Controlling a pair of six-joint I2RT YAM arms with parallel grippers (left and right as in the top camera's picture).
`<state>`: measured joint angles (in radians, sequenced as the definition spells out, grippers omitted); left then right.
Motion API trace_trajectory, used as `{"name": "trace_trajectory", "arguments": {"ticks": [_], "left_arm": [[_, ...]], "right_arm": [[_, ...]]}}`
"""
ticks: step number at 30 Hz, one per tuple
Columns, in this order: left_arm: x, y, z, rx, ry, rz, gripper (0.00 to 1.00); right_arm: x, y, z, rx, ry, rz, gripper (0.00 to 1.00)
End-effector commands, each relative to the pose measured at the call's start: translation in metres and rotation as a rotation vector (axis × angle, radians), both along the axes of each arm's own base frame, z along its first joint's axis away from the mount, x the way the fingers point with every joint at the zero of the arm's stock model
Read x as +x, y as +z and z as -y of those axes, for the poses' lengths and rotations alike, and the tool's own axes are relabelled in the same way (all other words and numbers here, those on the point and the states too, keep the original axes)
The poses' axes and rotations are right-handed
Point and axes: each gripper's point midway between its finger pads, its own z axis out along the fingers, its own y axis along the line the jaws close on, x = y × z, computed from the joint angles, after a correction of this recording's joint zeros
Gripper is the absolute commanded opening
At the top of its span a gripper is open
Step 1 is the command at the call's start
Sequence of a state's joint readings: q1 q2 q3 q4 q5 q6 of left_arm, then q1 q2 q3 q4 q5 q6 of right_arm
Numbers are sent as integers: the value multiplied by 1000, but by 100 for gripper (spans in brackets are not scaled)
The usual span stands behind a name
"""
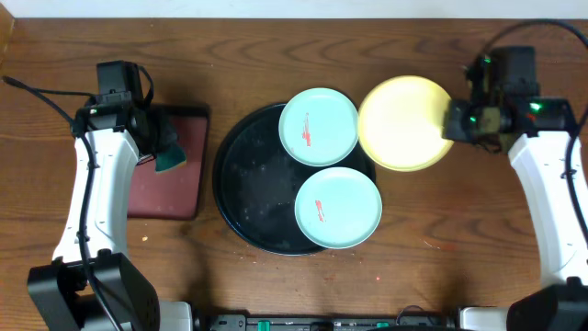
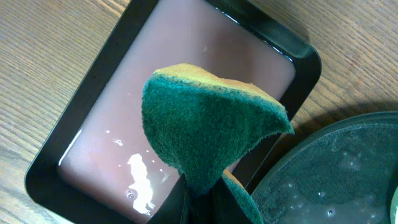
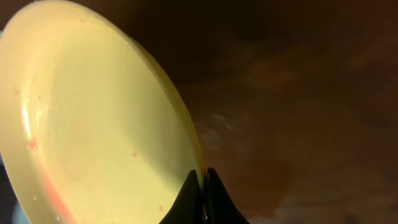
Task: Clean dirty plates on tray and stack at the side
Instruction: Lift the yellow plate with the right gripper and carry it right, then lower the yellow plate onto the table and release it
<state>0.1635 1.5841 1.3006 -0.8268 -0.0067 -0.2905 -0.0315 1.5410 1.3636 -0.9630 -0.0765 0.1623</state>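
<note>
- Left pincer (image 2: pixel 199 194) is clenched on a sponge (image 2: pixel 211 124), green scrubbing face up, yellow foam showing along its edge.
- The sponge hangs over the maroon tray (image 2: pixel 186 43), which lies on the desk (image 1: pixel 441 267) just left of the black tray (image 1: pixel 253 184); a thin film of liquid with white flecks covers its floor.
- Right pincer (image 3: pixel 202 180) is clamped on the rim of the yellow plate (image 3: pixel 93 124).
- That plate tilts in the grip at the black tray's upper right edge, faint pink specks on its face.
- Upper aqua plate (image 1: pixel 319 127) sits at the black tray's top right, reaching over the rim, a red smear at its centre.
- Lower aqua plate (image 1: pixel 337 209) sits at the black tray's lower right, also red-smeared, just beside the upper one.
- The black tray's left half looks wet and speckled.
</note>
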Motion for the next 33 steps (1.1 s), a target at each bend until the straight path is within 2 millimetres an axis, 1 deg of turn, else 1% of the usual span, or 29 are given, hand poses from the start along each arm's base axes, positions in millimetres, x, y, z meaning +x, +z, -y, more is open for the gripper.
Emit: {"name": "trace_trajectory", "arguments": {"ticks": [1, 2, 3, 5, 7, 13, 15, 16, 17, 18, 19, 21, 23, 26, 28, 29, 30, 31, 33], "left_arm": [[-1, 0, -3, 16, -1, -3, 7], [-1, 0, -3, 16, -1, -4, 8], [-1, 0, -4, 16, -1, -4, 8], [-1, 0, -3, 16, -1, -4, 8], [-1, 0, -4, 16, 0, -3, 8], [0, 0, -4, 16, 0, 0, 7], [0, 0, -4, 16, 0, 0, 7], [0, 0, -4, 16, 0, 1, 7], [0, 0, -4, 17, 0, 2, 7], [0, 0, -4, 17, 0, 3, 7], [1, 0, -4, 17, 0, 3, 7], [1, 0, -4, 17, -1, 4, 8], [1, 0, -4, 20, -9, 3, 8], [1, 0, -4, 23, -18, 1, 8], [1, 0, -4, 24, -18, 1, 8], [1, 0, -4, 24, -18, 2, 7], [1, 1, -4, 24, -18, 4, 8], [2, 1, -4, 24, -18, 6, 7], [2, 1, -4, 25, -18, 9, 7]], "right_arm": [[-16, -39, 20, 21, -10, -75, 1], [-24, -57, 28, 19, -21, -96, 1], [-28, -67, 32, 14, -26, -105, 1], [-32, -83, 37, 13, -40, -107, 1], [-32, -95, 40, 10, -50, -90, 1], [-32, -123, 44, -5, -61, -37, 1], [-34, -129, 44, -7, -58, -33, 1], [-34, -130, 44, -7, -58, -33, 5], [-34, -130, 44, -7, -59, -33, 9], [-34, -130, 44, -7, -59, -33, 20], [-33, -129, 44, -7, -58, -31, 24], [-32, -123, 39, 21, -47, -31, 28], [-29, -111, 29, 77, -22, -36, 34], [-22, -82, 12, 158, 19, -41, 36], [-20, -61, -5, 221, 64, -42, 36], [-20, -54, -14, 245, 85, -47, 36], [-22, -48, -25, 269, 112, -58, 36], [-25, -47, -33, 281, 133, -70, 37], [-33, -48, -52, 297, 182, -102, 38]]}}
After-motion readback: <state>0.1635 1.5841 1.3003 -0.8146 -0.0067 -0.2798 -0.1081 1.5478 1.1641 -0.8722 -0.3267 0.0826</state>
